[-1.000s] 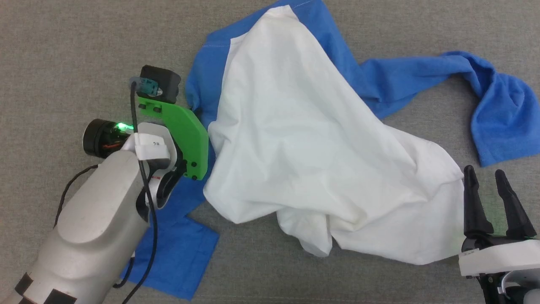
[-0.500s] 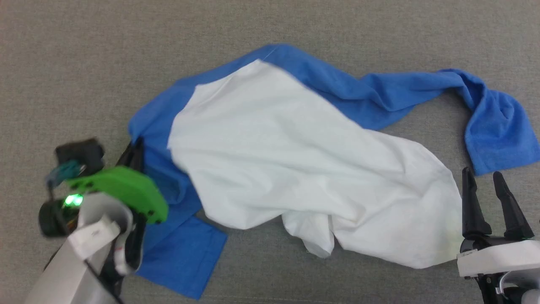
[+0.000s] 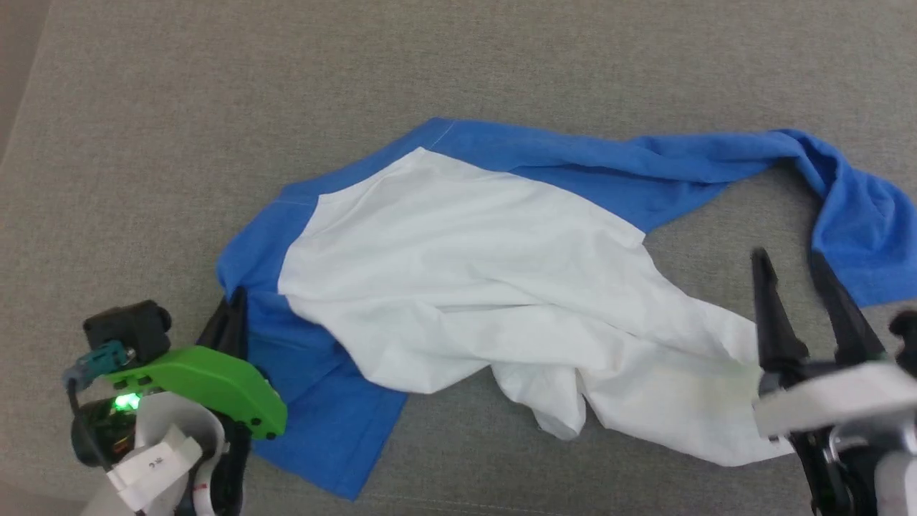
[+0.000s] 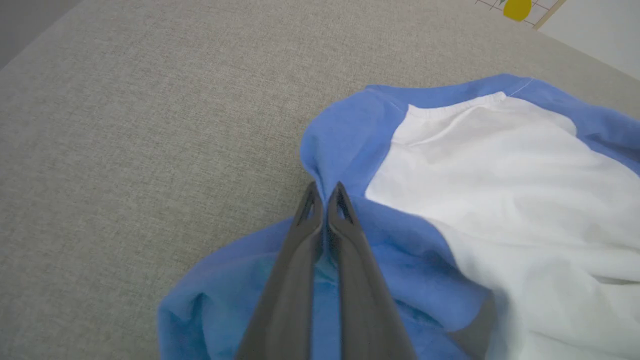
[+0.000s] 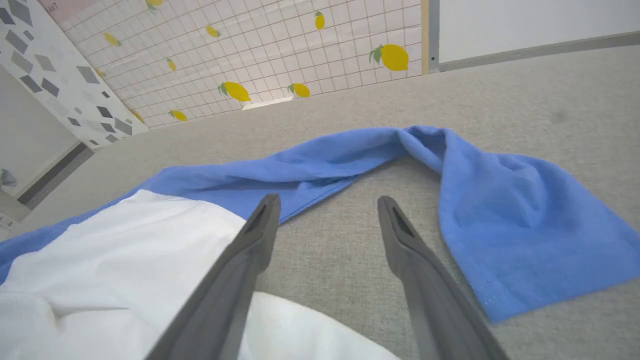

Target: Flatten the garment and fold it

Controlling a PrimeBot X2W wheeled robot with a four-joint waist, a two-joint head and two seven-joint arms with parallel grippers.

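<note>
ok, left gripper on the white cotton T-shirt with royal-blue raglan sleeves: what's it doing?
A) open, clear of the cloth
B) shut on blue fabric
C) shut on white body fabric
B: in the left wrist view the left gripper is closed tight on a raised pinch of blue fabric of the T-shirt, beside its white panel.

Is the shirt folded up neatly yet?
No. The white cotton T-shirt with blue sleeves lies rumpled and loosely spread on the grey fabric surface, with no neat folds.
</note>
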